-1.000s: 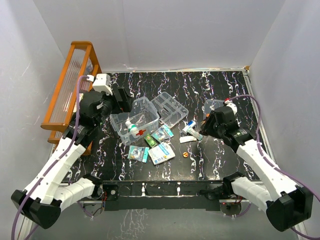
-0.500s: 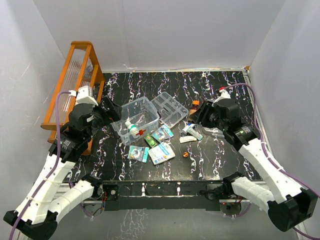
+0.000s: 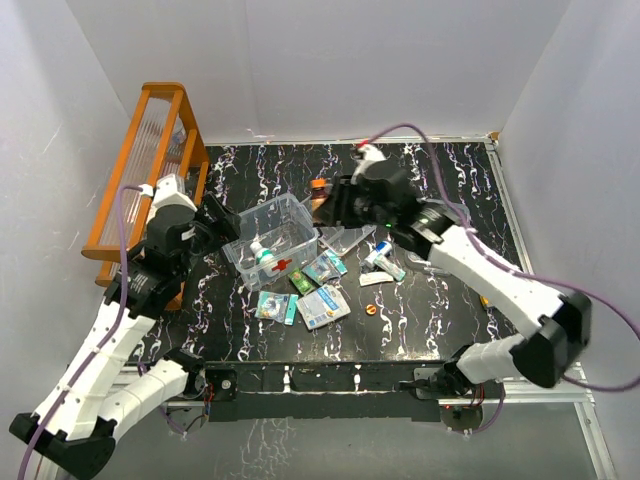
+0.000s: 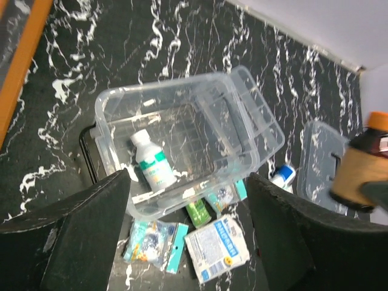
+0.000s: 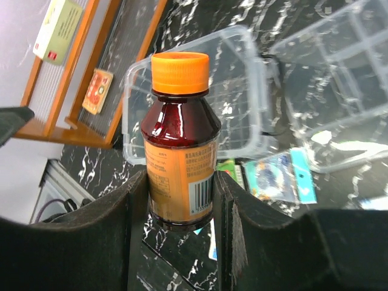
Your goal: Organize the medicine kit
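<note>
Gripping brown bottle [image 5: 179, 130], right tool [image 5: 179, 197] half-closed.

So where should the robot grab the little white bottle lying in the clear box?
Probably around its labelled middle, coming straight down from above. The white bottle lies on its side in the clear box, whose walls block sideways approach; squeeze across its round body.
</note>
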Tool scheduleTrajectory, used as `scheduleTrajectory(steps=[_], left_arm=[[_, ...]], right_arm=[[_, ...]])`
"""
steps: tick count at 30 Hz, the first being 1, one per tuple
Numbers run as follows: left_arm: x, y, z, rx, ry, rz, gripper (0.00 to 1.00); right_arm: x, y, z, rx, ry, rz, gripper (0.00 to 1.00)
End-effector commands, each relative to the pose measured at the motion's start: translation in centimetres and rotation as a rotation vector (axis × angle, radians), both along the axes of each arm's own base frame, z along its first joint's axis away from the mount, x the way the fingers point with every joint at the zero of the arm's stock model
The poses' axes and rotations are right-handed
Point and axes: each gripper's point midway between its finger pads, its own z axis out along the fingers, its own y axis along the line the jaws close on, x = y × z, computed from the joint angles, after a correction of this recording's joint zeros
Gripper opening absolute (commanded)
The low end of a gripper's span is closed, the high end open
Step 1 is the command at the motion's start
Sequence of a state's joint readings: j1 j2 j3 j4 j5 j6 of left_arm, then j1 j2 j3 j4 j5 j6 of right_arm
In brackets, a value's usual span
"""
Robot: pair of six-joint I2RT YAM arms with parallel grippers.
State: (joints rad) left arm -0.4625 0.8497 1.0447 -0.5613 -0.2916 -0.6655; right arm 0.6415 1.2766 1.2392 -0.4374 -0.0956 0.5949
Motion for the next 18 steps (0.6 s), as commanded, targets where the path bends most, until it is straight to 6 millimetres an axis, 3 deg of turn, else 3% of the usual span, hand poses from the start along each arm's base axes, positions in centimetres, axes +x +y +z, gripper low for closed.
scheduleTrajectory(steps=[1,3,9,13,18], left_arm=[[0.6,2.6,2.5,0.006,-0.150,0.135,0.75],[0.6,3.7,3.1,0.000,-0.193,0.195,0.76],[0.7,4.7,7.2,-0.028,-0.345,0.232,0.79],[0.3,6.1,8.8,-0.031,-0.390,0.296,0.80],[-0.4,7.1,10.0,-0.011,-0.419,0.321,0.81]], right_arm=[[0.8,6.1,3.4,0.009,-0.126,0.078,0.33],[1.1,8.8,2.2,-0.041,-0.123,0.106,0.33],[2.4,15.3,-2.6,-0.200,-0.088,0.188,0.32],[3.3,17.8,-5.3,-0.237,-0.035,0.236,0.32],[2.4,20.1,-8.9,-0.281,0.038,0.305,0.32]])
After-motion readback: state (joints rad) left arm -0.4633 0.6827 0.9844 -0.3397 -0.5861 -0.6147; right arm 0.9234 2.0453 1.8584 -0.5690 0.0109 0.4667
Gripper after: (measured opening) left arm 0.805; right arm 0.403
